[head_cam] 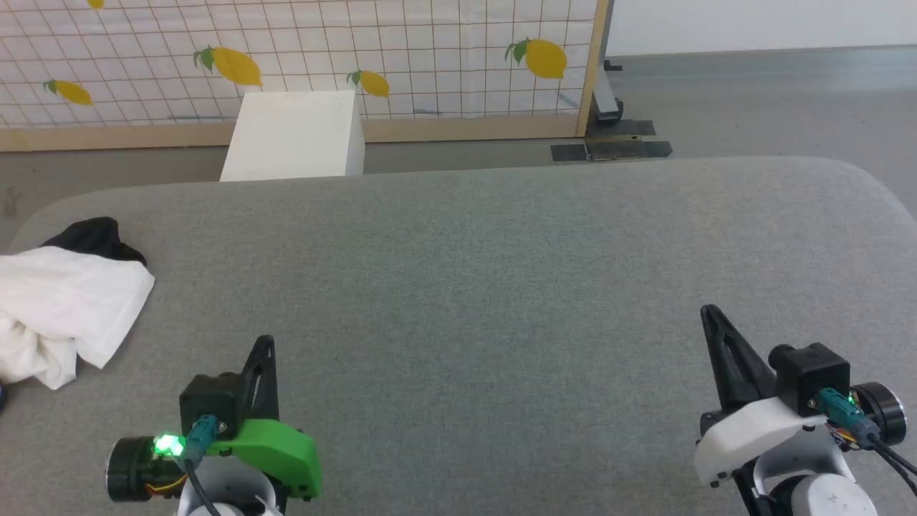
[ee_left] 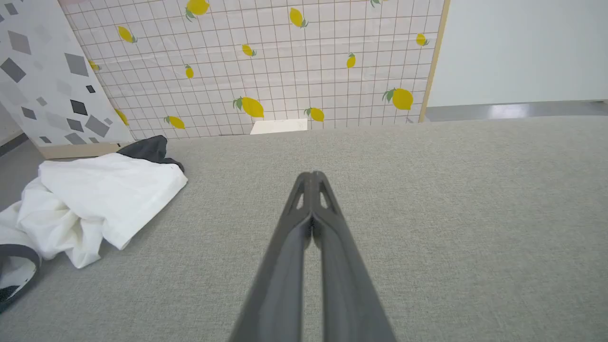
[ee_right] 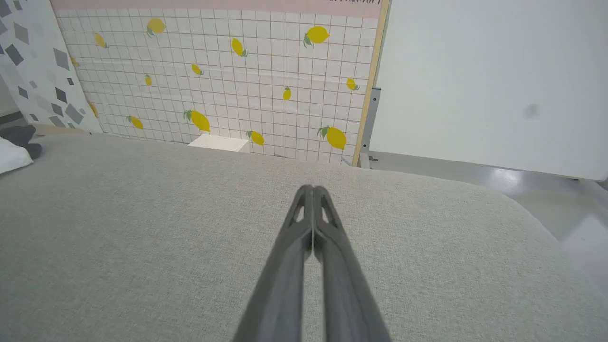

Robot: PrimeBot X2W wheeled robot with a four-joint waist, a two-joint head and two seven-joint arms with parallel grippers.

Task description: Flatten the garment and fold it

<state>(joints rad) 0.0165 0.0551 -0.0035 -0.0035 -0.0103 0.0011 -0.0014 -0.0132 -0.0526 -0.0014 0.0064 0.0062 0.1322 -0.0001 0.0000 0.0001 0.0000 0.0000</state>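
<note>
Item: garment (head_cam: 68, 308), a thin white cloth shirt with black sleeves. It is crumpled in a heap at the far left edge of the grey woven surface (head_cam: 501, 272), and part of it seemingly lies past the rim.

Nearest: the left gripper (head_cam: 263, 351), close to the heap but not touching, dark fingers pressed together, empty.

Farther: the right gripper (head_cam: 713, 319), well apart from the heap, fingers likewise together, empty.

Hazards: a careless pull could drag the cloth off the edge. A pinch into the bunched folds may catch several layers, so the shirt would not spread.
</note>
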